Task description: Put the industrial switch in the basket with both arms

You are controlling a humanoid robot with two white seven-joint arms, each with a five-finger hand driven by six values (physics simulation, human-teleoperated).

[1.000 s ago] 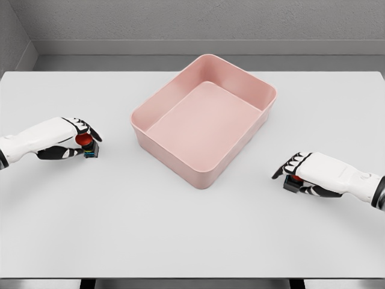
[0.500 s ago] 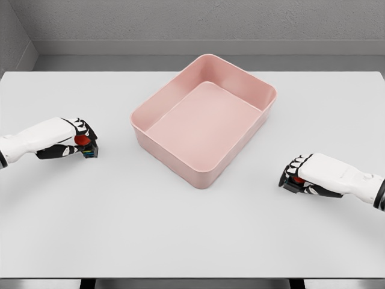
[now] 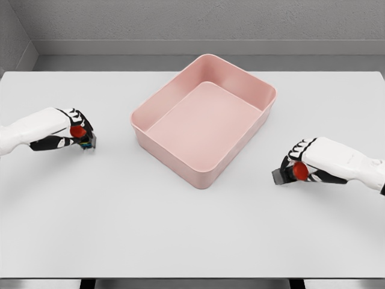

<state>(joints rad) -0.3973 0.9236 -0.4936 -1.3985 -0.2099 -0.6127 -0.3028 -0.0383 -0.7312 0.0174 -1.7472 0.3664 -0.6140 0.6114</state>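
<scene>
Two industrial switches with red buttons are in hand. My left hand (image 3: 77, 136) at the table's left is shut on one switch (image 3: 84, 140), whose red button and dark base with coloured terminals peek out below the fingers. My right hand (image 3: 301, 165) at the right is shut on the other switch (image 3: 290, 173), a dark grey box with a red button, tilted and held just above the table. The pink basket (image 3: 180, 158) sits between the hands, turned at an angle, with nothing inside.
The white table (image 3: 192, 229) spreads wide around the basket. A grey wall and ledge run behind it.
Both hands have closed on their switches and raised them slightly. The right switch has tilted so that its red button shows.
</scene>
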